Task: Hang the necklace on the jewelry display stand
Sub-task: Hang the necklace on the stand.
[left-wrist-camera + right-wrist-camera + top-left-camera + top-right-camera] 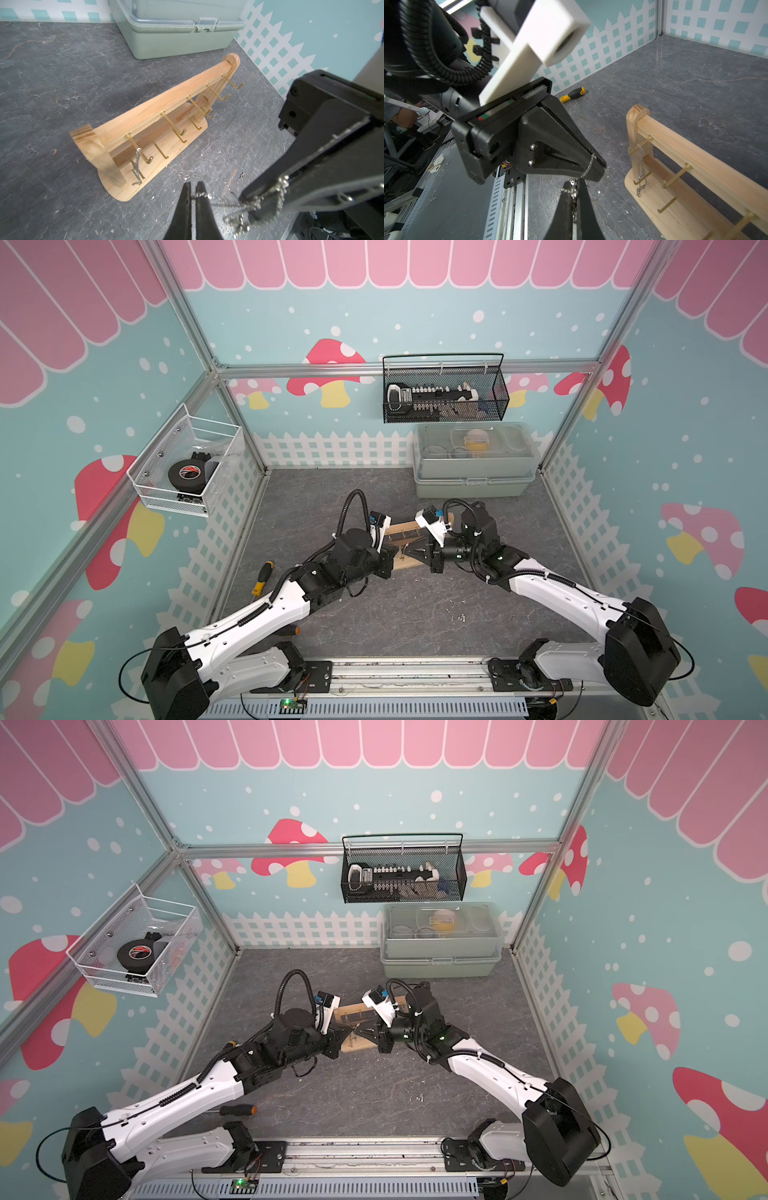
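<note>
Silver chain is what both sets of jaws are closed on. The left gripper (193, 188) is pinched down to a sliver on part of the necklace (226, 202), and the right gripper (250, 198) is clamped on a bunched length of it. A short strand is stretched between the 2 tips. The necklace therefore hangs well above the table (62, 83), and none of it is on a hook yet.

The jewelry display stand (158, 116) stands upright just beyond the tips. Its long axis runs away from the left jaws toward the grey-green box (176, 37). The gold hooks (173, 126) jut from the crossbar toward the side where the grippers are. The nearest hook already carries another chain (137, 164), and the next 1 along looks free.

We judge the left gripper to be the nearer to that end of the stand. The strand would need lifting above hook height, carrying across the stand's axis, then lowering over a hook tip.

In both top views the left arm (249, 614) and right arm (552, 593) reach forward and inward from the front rail. They meet tip to tip over the stand's near end, each gripper pointing across at the other.
</note>
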